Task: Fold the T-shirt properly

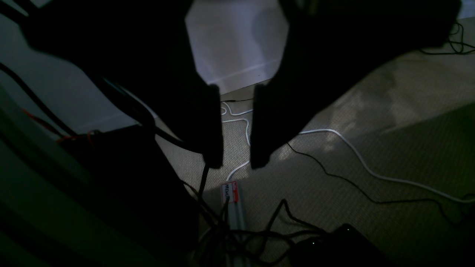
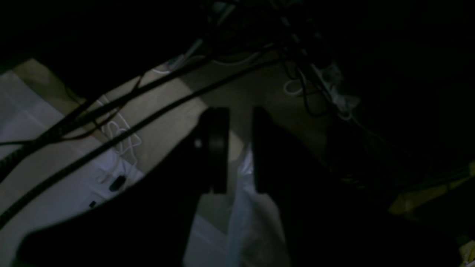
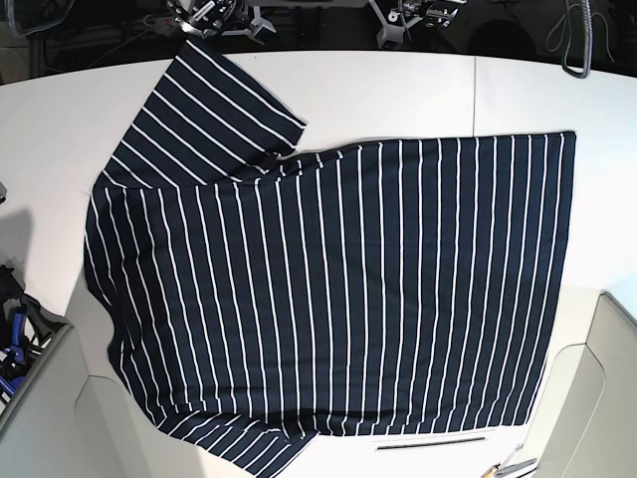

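Spreading across most of the white table point(image 3: 398, 90) in the base view, the T-shirt point(image 3: 338, 289) lies flat, soft navy cloth with thin white stripes, one sleeve splayed toward the upper left, laid out ready, I judge, for a first fold. My left gripper point(image 1: 236, 159) and right gripper point(image 2: 238, 185) hang off the table over carpet and tangled cables, jaws narrowly parted with floor showing between them, holding nothing.
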